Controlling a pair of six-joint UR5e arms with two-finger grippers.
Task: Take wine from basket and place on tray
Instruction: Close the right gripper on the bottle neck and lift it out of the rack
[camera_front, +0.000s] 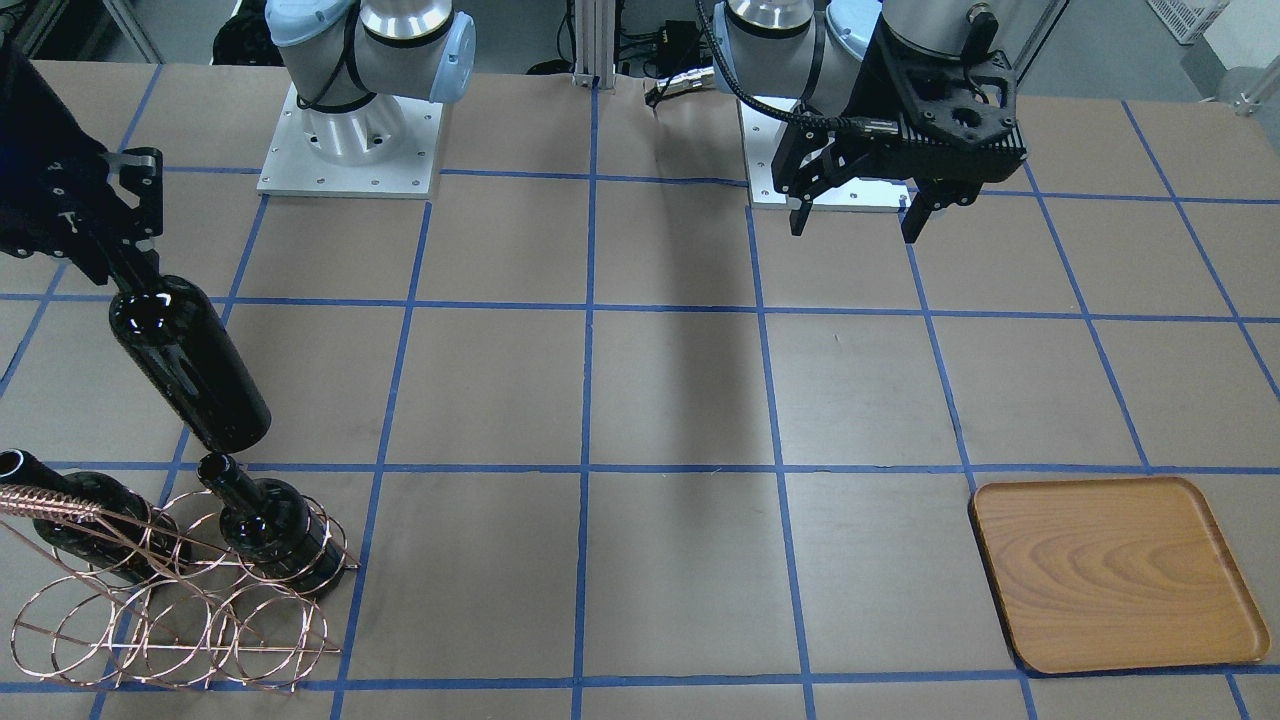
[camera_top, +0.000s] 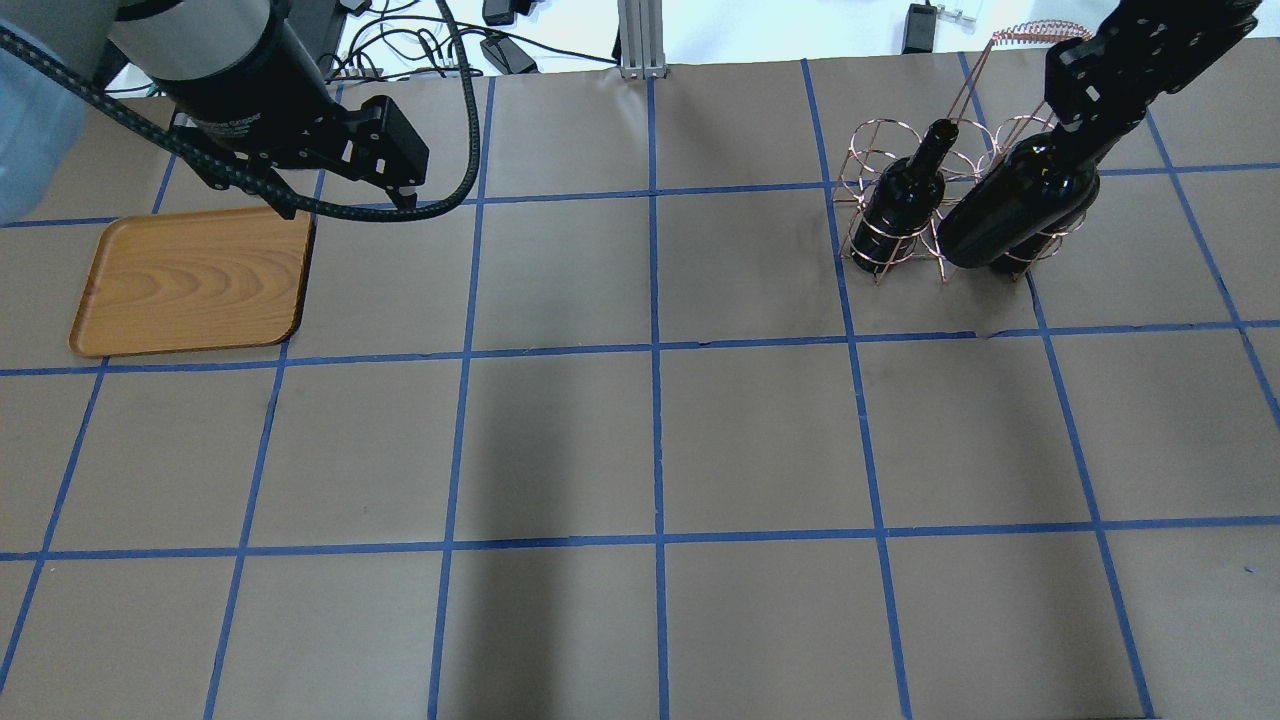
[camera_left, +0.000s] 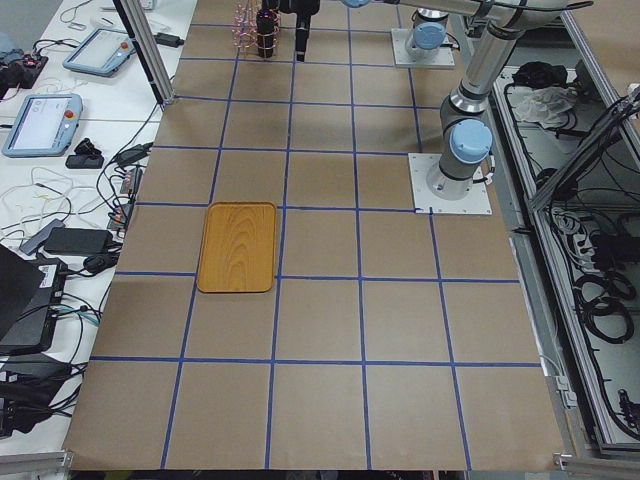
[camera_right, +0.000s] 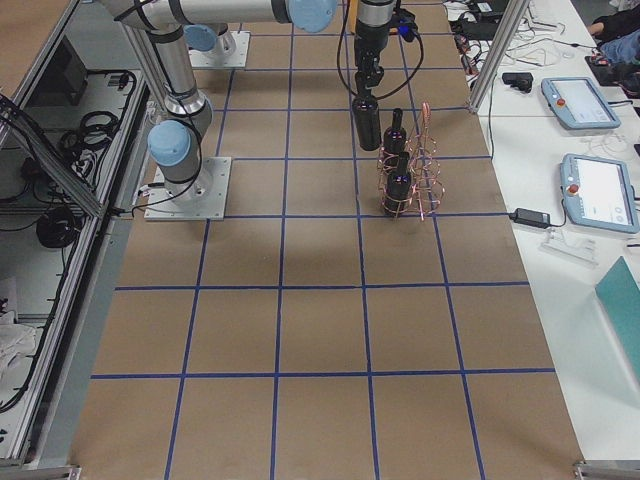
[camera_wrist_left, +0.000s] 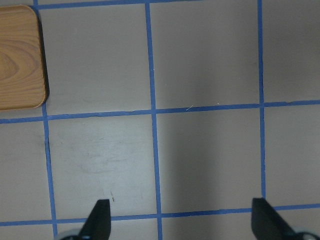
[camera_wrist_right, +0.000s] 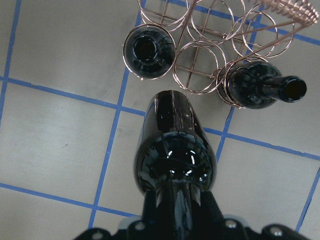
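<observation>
Jaws of the right gripper (camera_front: 133, 272) are clenched on the neck of the wine (camera_front: 190, 365). We read this from the right wrist view, where the black fingers (camera_wrist_right: 150, 215) close round the neck and the dark body hangs below them, base downward. We note that the bottle sits in no hoop. It hangs close to upright, just beside the basket (camera_front: 170, 620), on the rack's robot-facing side. Two other bottles stand in the basket's hoops: one bottle (camera_front: 270, 520) in a corner hoop nearest the held wine, the second bottle (camera_front: 70, 505) under the twisted wire handle (camera_front: 50, 500). Jaws of the left gripper (camera_front: 856, 230) are released and spread wide, with only the table (camera_front: 680, 400) between the fingertips (camera_wrist_left: 100, 215) in the left wrist view. We record this gripper above the papered, blue-taped surface near the tray (camera_front: 1110, 575), two rounded corners of which show at that view's edge. The tray lies flat at the table's opposite end, well apart from the basket.
</observation>
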